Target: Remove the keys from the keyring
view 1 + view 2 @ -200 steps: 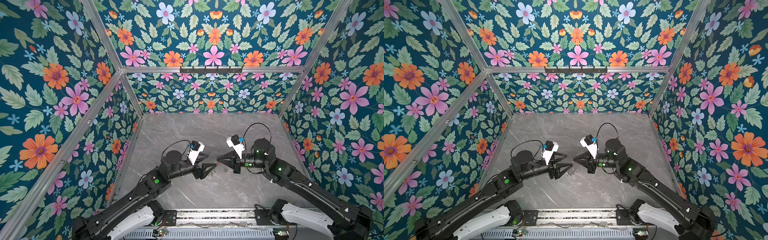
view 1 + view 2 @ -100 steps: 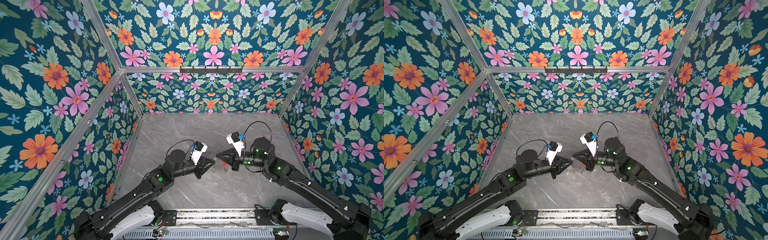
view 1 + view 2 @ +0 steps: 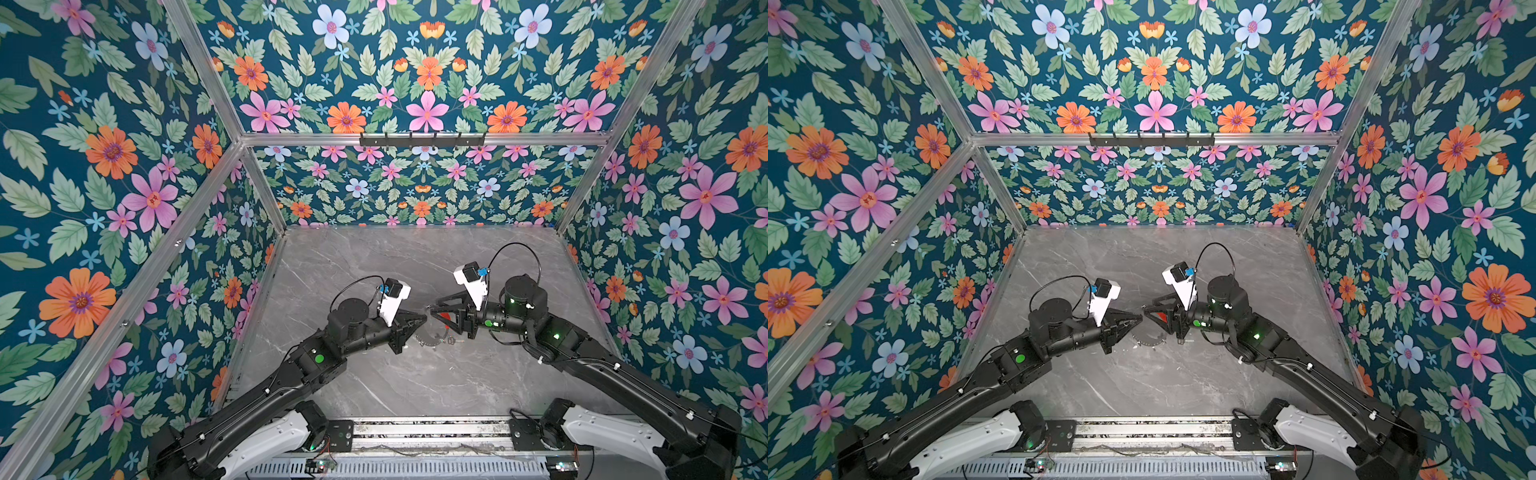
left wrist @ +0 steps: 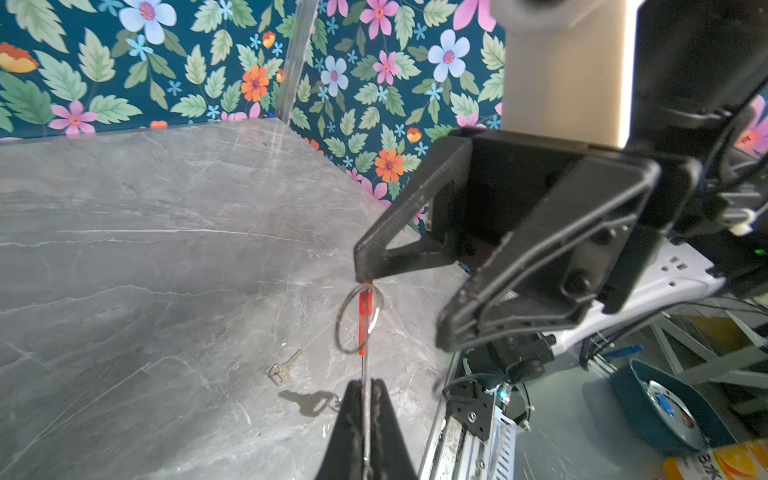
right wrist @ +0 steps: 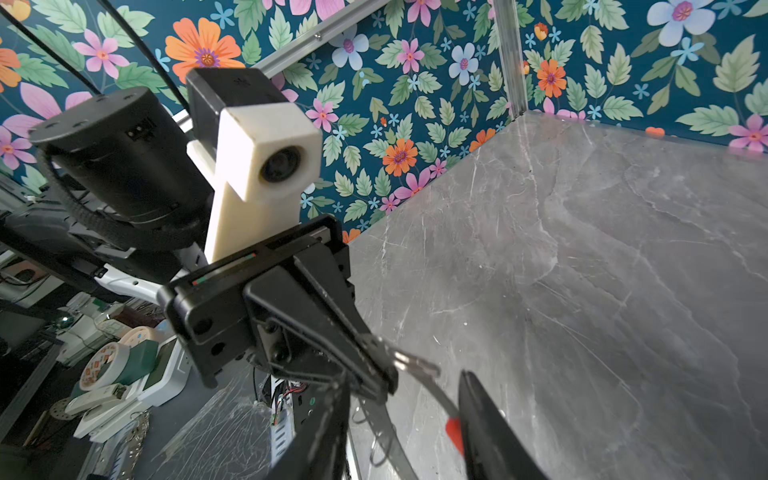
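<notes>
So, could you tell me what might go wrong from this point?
The left tool pinches only the thin wire of the keyring, so it may swivel or slip. The right tool stands open at the red sleeve and could close on that instead of the small ring.

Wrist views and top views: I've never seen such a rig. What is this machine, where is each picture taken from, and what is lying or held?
Two robot arms with pincer grippers work over a grey table. Two pictures look down from overhead, side by side. The other two come from a camera on each arm's wrist. The left gripper is shut on the keyring, a thin metal hoop with a red sleeve. The right gripper is open beside it. One small key lies loose on the table.
</notes>
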`<state>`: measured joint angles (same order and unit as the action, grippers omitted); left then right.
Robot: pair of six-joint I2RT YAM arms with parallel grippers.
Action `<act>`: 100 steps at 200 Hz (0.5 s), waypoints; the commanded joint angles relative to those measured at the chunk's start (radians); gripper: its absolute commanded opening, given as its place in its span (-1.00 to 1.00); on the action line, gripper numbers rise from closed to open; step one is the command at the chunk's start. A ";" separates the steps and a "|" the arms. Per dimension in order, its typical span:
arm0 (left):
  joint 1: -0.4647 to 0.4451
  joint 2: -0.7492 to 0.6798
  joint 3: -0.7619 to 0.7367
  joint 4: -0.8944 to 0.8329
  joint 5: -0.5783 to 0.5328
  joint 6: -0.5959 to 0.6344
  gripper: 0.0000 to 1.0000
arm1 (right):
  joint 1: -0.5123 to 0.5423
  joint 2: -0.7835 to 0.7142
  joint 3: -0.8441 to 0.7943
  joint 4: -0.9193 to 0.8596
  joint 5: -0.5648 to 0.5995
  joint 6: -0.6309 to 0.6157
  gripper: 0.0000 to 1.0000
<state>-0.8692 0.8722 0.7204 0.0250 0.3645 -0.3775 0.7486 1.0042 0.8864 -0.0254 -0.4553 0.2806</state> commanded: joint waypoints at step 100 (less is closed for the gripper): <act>0.012 -0.074 0.014 -0.022 -0.269 -0.114 -1.00 | 0.001 -0.096 -0.163 0.028 0.143 -0.029 0.07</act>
<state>-0.8589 0.8185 0.7361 -0.0189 0.1425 -0.4675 0.7486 0.9142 0.7563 -0.0612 -0.2817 0.2573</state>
